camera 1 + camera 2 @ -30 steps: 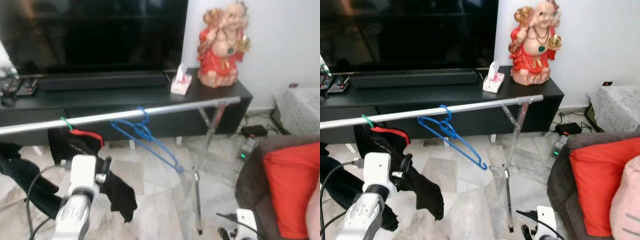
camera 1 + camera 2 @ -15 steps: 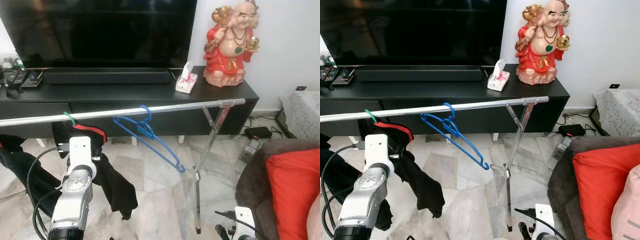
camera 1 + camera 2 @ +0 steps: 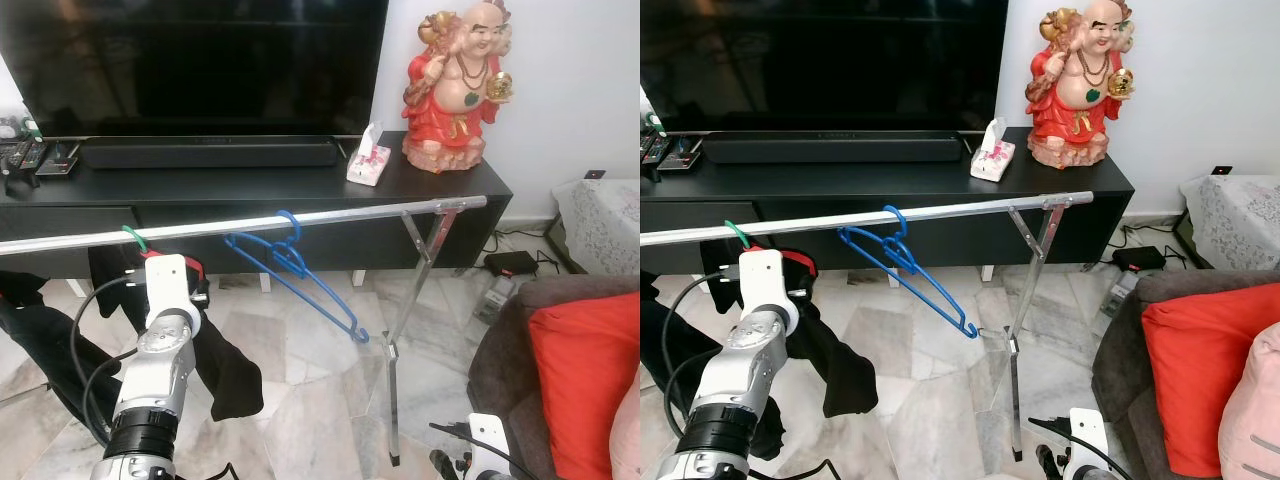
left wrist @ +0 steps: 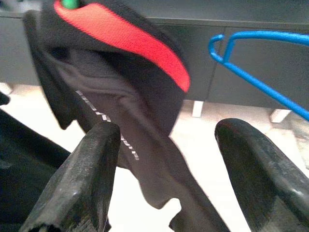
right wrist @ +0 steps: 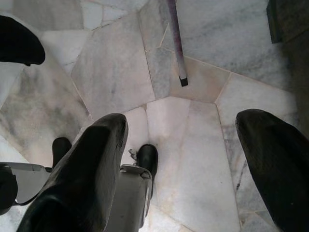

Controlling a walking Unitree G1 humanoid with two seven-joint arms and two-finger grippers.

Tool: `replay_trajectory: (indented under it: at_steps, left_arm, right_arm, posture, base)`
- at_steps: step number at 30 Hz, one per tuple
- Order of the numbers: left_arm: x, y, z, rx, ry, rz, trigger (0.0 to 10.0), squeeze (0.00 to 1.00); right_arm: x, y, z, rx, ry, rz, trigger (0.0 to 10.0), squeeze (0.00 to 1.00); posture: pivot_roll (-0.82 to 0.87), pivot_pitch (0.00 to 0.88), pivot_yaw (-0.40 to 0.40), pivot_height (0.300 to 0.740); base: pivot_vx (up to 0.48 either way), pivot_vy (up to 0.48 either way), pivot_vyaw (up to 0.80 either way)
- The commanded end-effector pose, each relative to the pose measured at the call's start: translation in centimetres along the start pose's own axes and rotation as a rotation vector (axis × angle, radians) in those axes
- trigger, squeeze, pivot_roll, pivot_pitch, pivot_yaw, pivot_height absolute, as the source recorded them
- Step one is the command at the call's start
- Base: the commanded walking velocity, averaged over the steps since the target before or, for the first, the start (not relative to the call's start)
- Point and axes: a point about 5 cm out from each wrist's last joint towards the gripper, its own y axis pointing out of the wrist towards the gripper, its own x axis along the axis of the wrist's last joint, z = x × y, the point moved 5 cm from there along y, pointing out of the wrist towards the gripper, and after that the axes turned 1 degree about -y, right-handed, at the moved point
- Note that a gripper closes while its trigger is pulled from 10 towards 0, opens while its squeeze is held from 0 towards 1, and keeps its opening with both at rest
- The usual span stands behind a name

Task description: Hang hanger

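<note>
A blue hanger [image 3: 292, 268] hangs by its hook on the silver rail [image 3: 330, 216] of a drying rack, tilted down to the right. To its left a black garment with a red collar [image 4: 126, 53] hangs on a green hanger hook [image 3: 132, 237]. My left arm [image 3: 160, 350] is raised in front of that garment. My left gripper [image 4: 169, 134] is open, its fingers [image 4: 91, 159] pointing at the garment with nothing between them; the blue hanger [image 4: 251, 72] lies off to one side. My right gripper [image 5: 181, 130] hangs low and open over the marble floor beside the rack's foot [image 5: 182, 79].
Behind the rack stands a black TV console [image 3: 250, 190] with a TV, a tissue box [image 3: 366, 160] and a red statue [image 3: 455, 85]. A sofa with a red cushion [image 3: 590, 370] is at the right. More dark clothing [image 3: 35, 340] hangs at the left. Cables lie by the wall [image 3: 510, 262].
My left arm has reached closer to the black garment under the rail. The camera has shifted slightly. The blue hanger stays on the rail.
</note>
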Motion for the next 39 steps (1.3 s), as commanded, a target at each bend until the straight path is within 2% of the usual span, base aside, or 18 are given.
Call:
replay_trajectory:
  at_steps: [1,12,13,14,15,16,17,26,39]
  left_arm:
    - [-0.8,0.3,0.6,0.025,0.009,0.033,10.0,0.00]
    - [-2.3,0.5,-0.1,0.004,0.054,0.079,10.0,0.00]
    - [-2.1,0.5,-0.4,-0.008,0.052,0.072,9.2,0.00]
    - [-2.1,0.5,-0.4,-0.011,0.050,0.069,9.2,0.00]
    - [-1.9,0.5,-0.6,-0.014,0.052,0.062,3.5,0.00]
    - [-1.9,0.5,-0.7,-0.014,0.054,0.059,2.2,0.00]
    - [-1.8,0.5,-0.7,-0.014,0.054,0.055,0.0,0.00]
    - [-1.3,0.6,-0.5,-0.004,0.085,0.017,0.0,0.00]
    - [-2.1,0.7,-0.5,-0.004,0.119,0.050,0.0,0.00]
  right_arm:
    - [0.2,0.0,-0.2,0.000,0.000,-0.004,10.0,0.00]
    - [0.2,0.0,0.1,0.021,0.011,-0.005,10.0,0.00]
    - [0.2,0.0,0.1,0.023,0.011,-0.004,10.0,0.00]
    - [0.2,0.0,0.1,0.023,0.011,-0.004,10.0,0.00]
    - [0.2,0.0,0.1,0.024,0.012,-0.004,10.0,0.00]
    - [0.2,0.0,0.1,0.024,0.011,-0.004,10.0,0.00]
    - [0.2,0.0,0.1,0.025,0.011,-0.004,10.0,0.00]
    - [0.3,0.0,0.1,0.033,0.013,-0.007,10.0,0.00]
    - [0.3,0.0,0.2,0.042,0.018,-0.008,10.0,0.00]
  posture:
    - [0.00,0.000,-0.066,0.740]
    - [-0.01,0.000,-0.064,0.740]
    - [-0.01,0.000,-0.064,0.740]
    - [-0.01,0.000,-0.064,0.740]
    - [0.00,0.000,-0.065,0.740]
    - [0.00,0.000,-0.065,0.740]
    - [0.00,0.000,-0.065,0.740]
    - [0.00,0.000,-0.067,0.740]
    - [-0.01,0.000,-0.068,0.740]
  base:
    - [0.000,0.000,0.00]
    - [0.000,0.000,0.00]
    - [0.000,0.000,0.00]
    - [0.000,0.000,0.00]
    - [0.000,0.000,0.00]
    - [0.000,0.000,0.00]
    - [0.000,0.000,0.00]
    - [0.000,0.000,0.00]
    - [0.000,0.000,0.00]
